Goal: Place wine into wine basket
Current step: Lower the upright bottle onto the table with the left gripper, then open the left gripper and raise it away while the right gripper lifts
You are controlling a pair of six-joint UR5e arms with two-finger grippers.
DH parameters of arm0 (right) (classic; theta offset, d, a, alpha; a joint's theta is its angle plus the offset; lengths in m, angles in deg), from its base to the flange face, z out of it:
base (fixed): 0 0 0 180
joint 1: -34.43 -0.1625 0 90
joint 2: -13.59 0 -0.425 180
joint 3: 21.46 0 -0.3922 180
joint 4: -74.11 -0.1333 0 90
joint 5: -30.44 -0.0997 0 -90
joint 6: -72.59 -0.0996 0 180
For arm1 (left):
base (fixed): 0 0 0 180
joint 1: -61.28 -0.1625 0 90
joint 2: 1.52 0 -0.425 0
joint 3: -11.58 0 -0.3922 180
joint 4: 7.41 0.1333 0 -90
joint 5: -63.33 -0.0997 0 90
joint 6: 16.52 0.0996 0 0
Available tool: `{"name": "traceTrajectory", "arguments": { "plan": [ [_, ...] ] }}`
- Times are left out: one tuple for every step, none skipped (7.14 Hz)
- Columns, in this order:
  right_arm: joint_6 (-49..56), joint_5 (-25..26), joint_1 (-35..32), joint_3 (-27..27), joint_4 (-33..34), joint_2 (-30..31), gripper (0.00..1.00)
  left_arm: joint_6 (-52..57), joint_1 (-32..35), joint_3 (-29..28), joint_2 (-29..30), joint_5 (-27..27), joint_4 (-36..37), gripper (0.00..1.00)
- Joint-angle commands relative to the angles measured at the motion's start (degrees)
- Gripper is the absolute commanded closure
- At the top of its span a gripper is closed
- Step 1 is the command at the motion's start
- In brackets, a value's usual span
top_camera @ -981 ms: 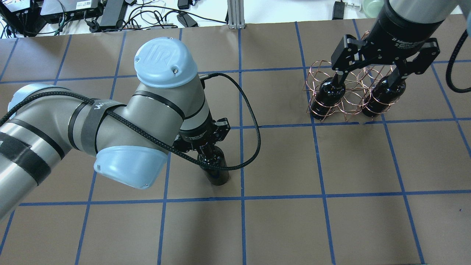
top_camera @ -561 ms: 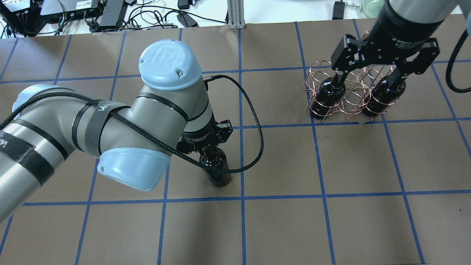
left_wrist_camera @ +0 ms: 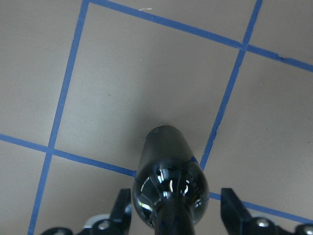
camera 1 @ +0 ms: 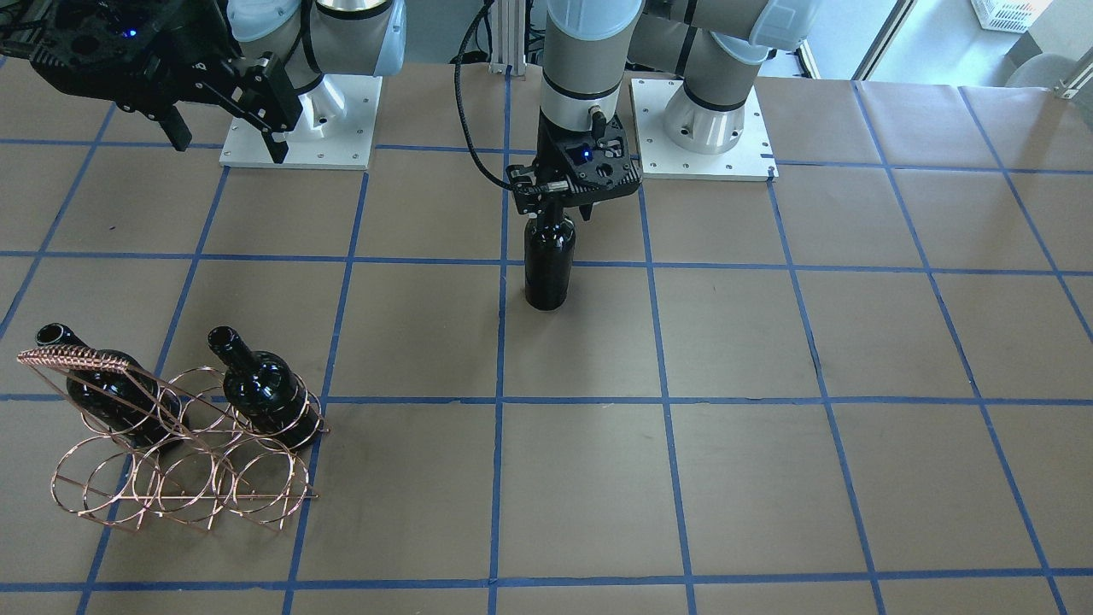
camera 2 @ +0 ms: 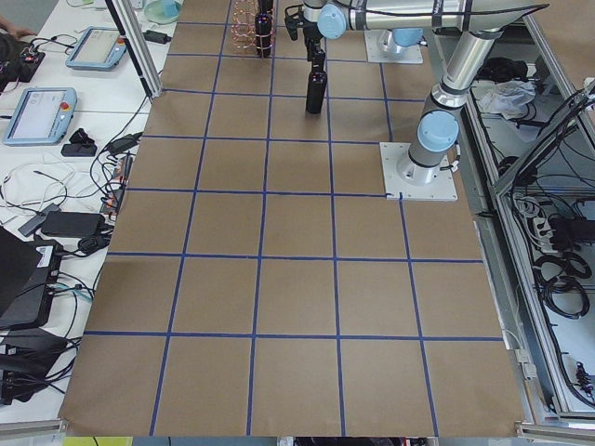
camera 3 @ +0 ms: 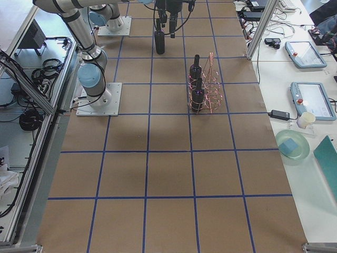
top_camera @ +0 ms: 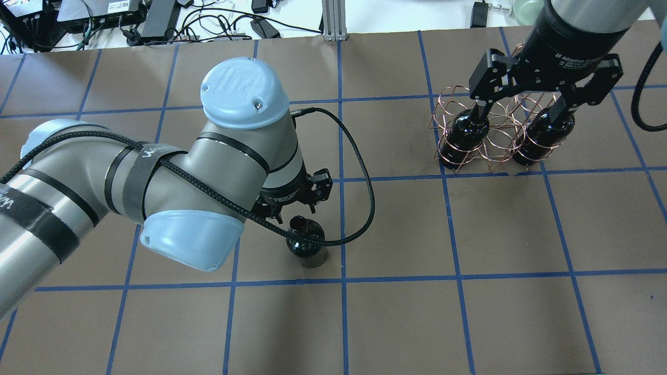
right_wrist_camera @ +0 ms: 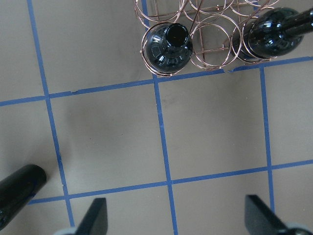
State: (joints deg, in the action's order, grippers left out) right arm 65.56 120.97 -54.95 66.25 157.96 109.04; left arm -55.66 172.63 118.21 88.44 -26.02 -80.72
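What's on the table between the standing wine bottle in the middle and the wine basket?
Nothing. In the front-facing view, only bare brown table runs from the wine bottle to the wine basket; the overhead view agrees.

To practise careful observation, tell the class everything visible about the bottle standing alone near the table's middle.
The bottle is glossy, near-black glass, unlabelled, with a cylindrical body, rounded shoulder, narrow neck and open mouth. It stands upright on the brown table, its base near blue tape lines, well apart from the basket. The open left gripper straddles its neck. In the wrist view neither finger touches it.
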Motion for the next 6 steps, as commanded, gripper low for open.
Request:
{"name": "traceTrajectory", "arguments": {
  "plan": [
    [0.0, 0.0, 0.0, 0.0, 0.0, 0.0, 0.00, -0.7, -0.6, -1.0, -0.3, 0.0, 0.2, 0.00],
    [-0.2, 0.0, 0.0, 0.0, 0.0, 0.0, 0.00, -0.3, -1.0, -4.4, -0.5, -0.6, -1.3, 0.00],
    [-0.6, 0.2, 0.0, -0.1, 0.3, 0.1, 0.00, 2.7, -3.5, -8.5, -0.6, -0.6, -5.1, 0.00],
    [-0.8, 0.3, -0.1, -0.6, 0.4, 0.1, 0.00, 13.8, -7.9, -11.6, -1.4, -0.6, -11.8, 0.00],
    [-2.3, 0.5, -0.2, -1.2, 0.1, -0.1, 0.00, 21.4, -11.6, -14.1, -2.1, -0.6, -15.2, 0.00],
    [-6.5, -0.1, -0.9, -1.4, -1.2, -0.3, 0.00, 23.3, -16.0, -17.3, -2.2, -0.1, -18.0, 0.00]
  ]
}}
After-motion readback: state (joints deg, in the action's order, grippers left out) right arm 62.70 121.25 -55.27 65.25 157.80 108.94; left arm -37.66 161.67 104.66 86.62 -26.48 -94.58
